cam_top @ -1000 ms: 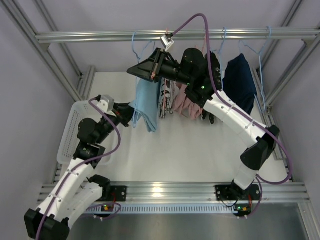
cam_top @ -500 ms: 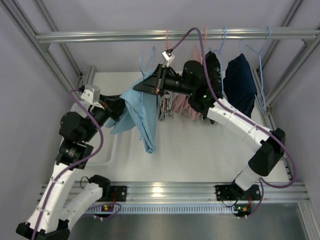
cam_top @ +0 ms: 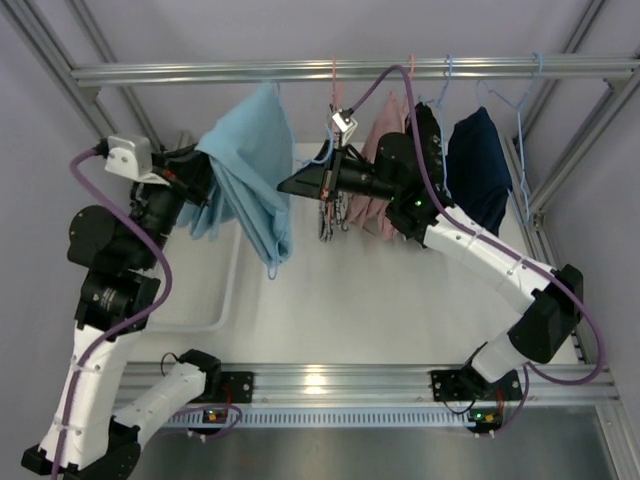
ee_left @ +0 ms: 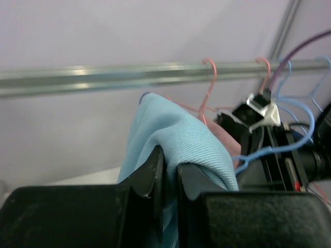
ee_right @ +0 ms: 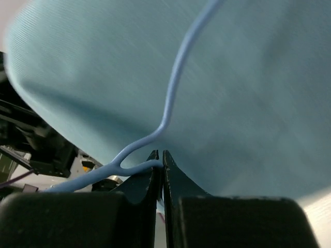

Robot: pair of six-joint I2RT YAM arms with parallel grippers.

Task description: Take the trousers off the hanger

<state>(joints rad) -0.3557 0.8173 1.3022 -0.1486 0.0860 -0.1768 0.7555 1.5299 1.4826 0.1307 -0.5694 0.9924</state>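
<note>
White table (cam_top: pixel 400 300) is lying under an aluminium rail (cam_top: pixel 200 72) running along its far edge, and the light blue trousers (cam_top: pixel 245 170) are hanging bunched high over the far-left corner, just below that rail, the left gripper (ee_left: pixel 169 163) clamping its jaws tight on a fold of the cloth. Near the middle of the far edge the right gripper (ee_right: pixel 161 157) is pinching the wire of the blue hanger (ee_right: pixel 173 98), jaws all but closed on it. Patterned trousers (cam_top: pixel 328 215) and pink trousers (cam_top: pixel 365 205) are hanging side by side behind the right arm (cam_top: pixel 480 255), a dark navy garment (cam_top: pixel 480 165) hanging toward the far-right corner.
</note>
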